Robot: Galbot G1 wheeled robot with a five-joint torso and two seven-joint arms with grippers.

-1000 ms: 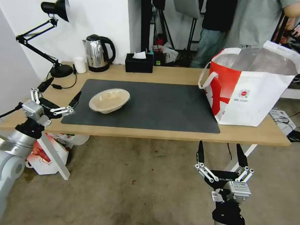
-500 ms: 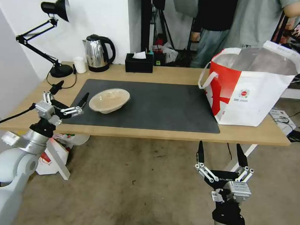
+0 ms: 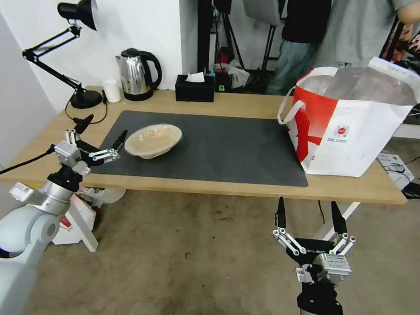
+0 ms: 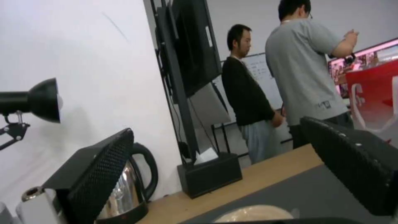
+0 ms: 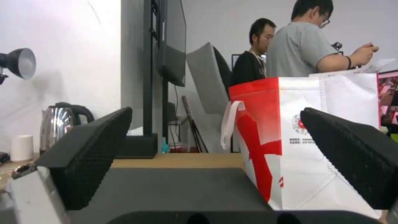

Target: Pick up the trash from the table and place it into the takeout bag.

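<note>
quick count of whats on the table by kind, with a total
bowls: 1, shallow beige bowl
bags: 1, takeout bag
kettles: 1, steel kettle
tissue boxes: 1, black tissue box
lamps: 1, black desk lamp
cups: 1, small white cup
mats: 1, dark grey mat
total: 7

The table [image 3: 249, 103] is light wood with a dark grey mat [image 3: 219, 148]. The bowl [image 3: 152, 140] is pale beige. The takeout bag [image 3: 355, 131] is white with a red side panel, a small red logo and silvery lining. My fingers [image 5: 89, 149] are black with a fine dotted texture.
</note>
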